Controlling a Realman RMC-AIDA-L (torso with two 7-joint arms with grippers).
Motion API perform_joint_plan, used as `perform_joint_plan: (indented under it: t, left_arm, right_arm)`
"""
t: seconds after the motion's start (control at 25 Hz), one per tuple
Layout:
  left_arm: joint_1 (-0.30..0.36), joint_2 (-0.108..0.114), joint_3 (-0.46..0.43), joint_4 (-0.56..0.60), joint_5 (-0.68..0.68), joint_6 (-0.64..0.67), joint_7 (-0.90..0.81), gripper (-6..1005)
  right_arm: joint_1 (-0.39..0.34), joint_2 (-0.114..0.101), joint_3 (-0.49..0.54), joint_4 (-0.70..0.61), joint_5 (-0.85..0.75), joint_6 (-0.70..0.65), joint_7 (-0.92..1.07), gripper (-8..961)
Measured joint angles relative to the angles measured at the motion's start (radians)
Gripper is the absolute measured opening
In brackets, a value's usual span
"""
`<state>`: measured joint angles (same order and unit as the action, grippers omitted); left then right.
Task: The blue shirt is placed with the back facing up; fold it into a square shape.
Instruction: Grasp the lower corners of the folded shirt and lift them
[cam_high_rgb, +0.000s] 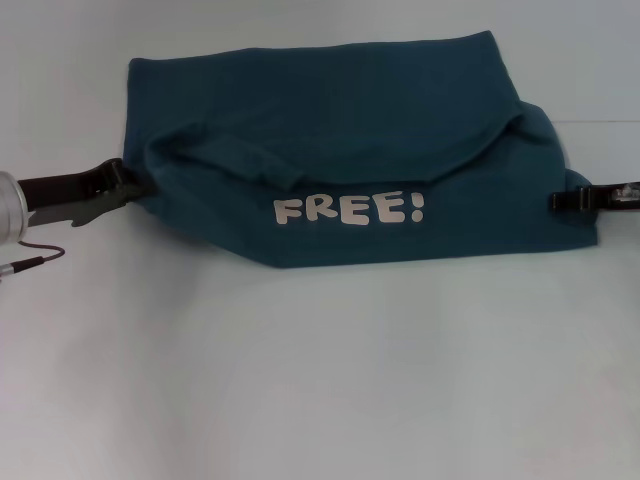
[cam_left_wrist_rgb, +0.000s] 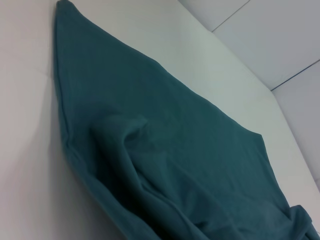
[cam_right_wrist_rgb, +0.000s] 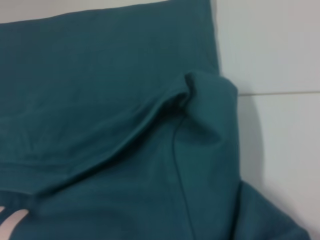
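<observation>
While the head view shows the white "FREE!" lettering (cam_high_rgb: 348, 210) on the blue shirt (cam_high_rgb: 340, 110), the left wrist view shows only plain cloth. The shirt lies half folded on the white table (cam_high_rgb: 320, 380), between the left gripper (cam_high_rgb: 128, 185) and the right gripper (cam_high_rgb: 562, 200), each at a side edge; the left jaw pair is shut, but whether the right one is clenched cannot be told.

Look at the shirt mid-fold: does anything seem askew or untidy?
Yes. The blue shirt has its near part turned over, showing the FREE! lettering, but the folded edge sags in a crooked curve with bunched wrinkles near the left gripper. The right gripper sits at the opposite side edge.
</observation>
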<state>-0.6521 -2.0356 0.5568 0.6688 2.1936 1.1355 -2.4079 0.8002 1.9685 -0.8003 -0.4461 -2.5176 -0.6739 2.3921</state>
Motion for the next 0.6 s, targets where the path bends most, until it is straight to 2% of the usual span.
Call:
perform_joint_plan:
  t: [0.6]
  left_arm:
    - [0.005, -0.005, 0.0, 0.0, 0.0, -0.008, 0.004, -1]
  right_arm:
    - [-0.001, -0.002, 0.006, -0.007, 0.046, -0.063, -0.006, 640]
